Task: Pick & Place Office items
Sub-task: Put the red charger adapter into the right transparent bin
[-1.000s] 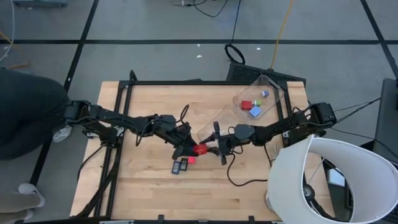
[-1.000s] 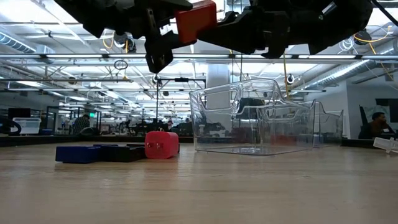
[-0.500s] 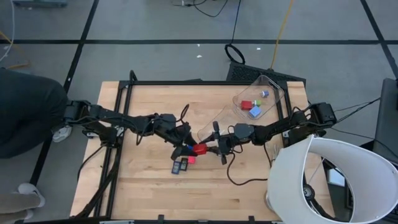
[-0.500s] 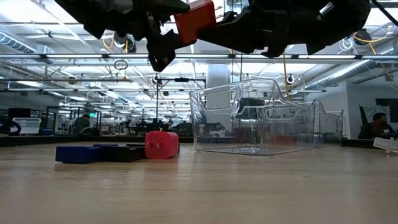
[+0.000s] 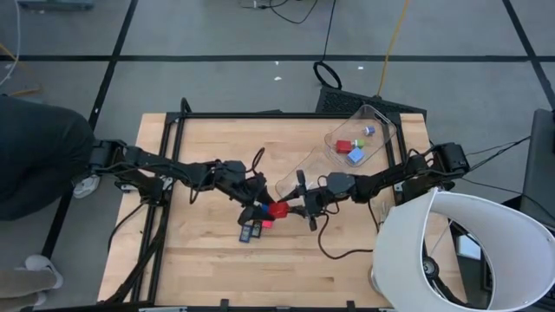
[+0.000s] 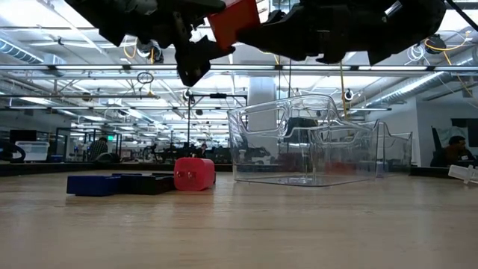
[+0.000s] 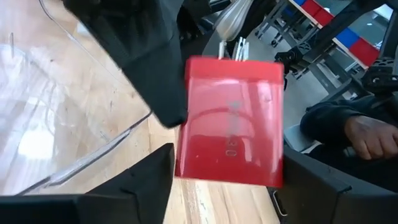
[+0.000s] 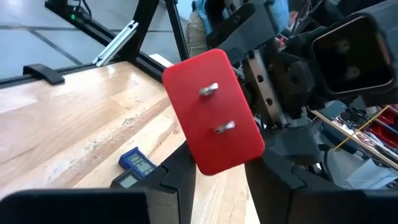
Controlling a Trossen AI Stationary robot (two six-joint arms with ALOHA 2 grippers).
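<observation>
Red plug block (image 7: 230, 121) in right gripper (image 8: 214, 168): faint embossed "30".

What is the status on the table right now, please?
Right gripper shut on raised red block, above table. Left gripper alongside same block. Clear bin close by. Loose pieces lie below.

A red block (image 7: 231, 121) with two metal prongs at its far end fills the space between my two dark fingers (image 7: 140, 180). The other arm's dark finger (image 7: 134, 53) presses its side. A clear plastic bin (image 7: 56, 124) lies over the wooden table (image 7: 211, 208). A person's hand (image 7: 370, 134) rests beyond.
</observation>
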